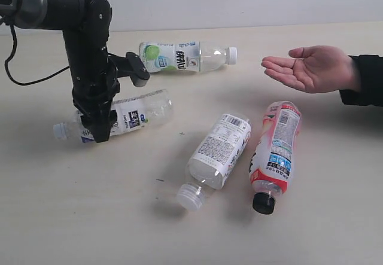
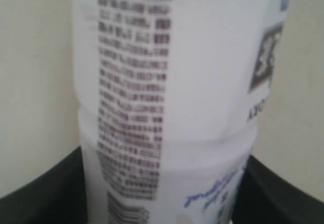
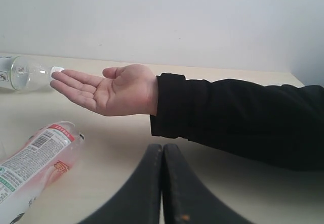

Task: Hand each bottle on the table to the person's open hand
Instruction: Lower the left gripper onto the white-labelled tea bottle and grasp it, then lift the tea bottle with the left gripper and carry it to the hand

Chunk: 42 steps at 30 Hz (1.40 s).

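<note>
We saw the left gripper (image 1: pixel 97 128) reaching down over the blue-label bottle (image 1: pixel 128 116), which lay on its side at the left of the table (image 1: pixel 90 217), its white cap pointing away from the hand (image 1: pixel 308 67). In the left wrist view the same bottle (image 2: pixel 167 82) filled nearly everything. The two black fingers (image 2: pixel 45 196) pressed against its opposite sides, so the left gripper (image 2: pixel 164 204) was closed around the bottle's body. We could not tell whether the bottle had left the tabletop.

The right gripper (image 3: pixel 162 183) showed only in its own wrist view. Its jaws were pressed together with nothing between them, well above the table and pointing towards the hand (image 3: pixel 111 90). That hand was held palm up, fingers together, above the table's far right side, and a black sleeve (image 1: pixel 366 79) covered the wrist.

Three more bottles lay flat and apart from the arm:
- The green-label bottle (image 1: pixel 185 57) was at the far side, its white cap turned towards the hand.
- The white-label bottle (image 1: pixel 218 151) lay near the middle, its cap towards the near edge.
- The red-label bottle (image 1: pixel 276 151) lay just beside it to the right, below the hand, its black cap also towards the near edge.
</note>
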Tool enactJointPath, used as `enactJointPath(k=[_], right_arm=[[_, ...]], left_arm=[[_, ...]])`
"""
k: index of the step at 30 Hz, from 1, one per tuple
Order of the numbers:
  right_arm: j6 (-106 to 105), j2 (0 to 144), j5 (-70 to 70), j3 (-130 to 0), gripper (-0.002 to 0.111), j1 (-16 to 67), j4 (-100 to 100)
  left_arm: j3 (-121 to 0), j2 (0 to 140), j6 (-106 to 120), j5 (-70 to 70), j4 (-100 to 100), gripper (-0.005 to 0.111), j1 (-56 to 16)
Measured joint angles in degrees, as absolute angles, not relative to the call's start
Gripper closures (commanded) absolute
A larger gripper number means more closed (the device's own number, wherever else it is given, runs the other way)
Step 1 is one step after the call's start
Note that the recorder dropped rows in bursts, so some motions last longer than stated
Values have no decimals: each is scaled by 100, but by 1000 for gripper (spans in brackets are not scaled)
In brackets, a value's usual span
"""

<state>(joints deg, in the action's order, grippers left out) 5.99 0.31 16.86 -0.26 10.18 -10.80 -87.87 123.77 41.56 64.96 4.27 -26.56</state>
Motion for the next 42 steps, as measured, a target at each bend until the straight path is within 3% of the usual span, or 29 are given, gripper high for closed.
enactJointPath(k=[8,16,25,32,42], right_arm=[[599,31,1686,-26,108,1018,-1080],[599,31,1686,-26,108,1018,-1080],[599,31,1686,-26,108,1018,-1080],[599,31,1686,-26,108,1018,-1080],[599,31,1686,-26,108,1018,-1080]], left_arm=[[-8787,11612,3563,6608,354,107,-3077],[-9146,11059,783,6333,184,107,-3875],[-10094,11029,-623,5587,-1552,107,-4704],[-10572,11029,-1028,4298,-2864,107,-4857],[-11497,12032,-1219,3883,-4027,107,-4857]])
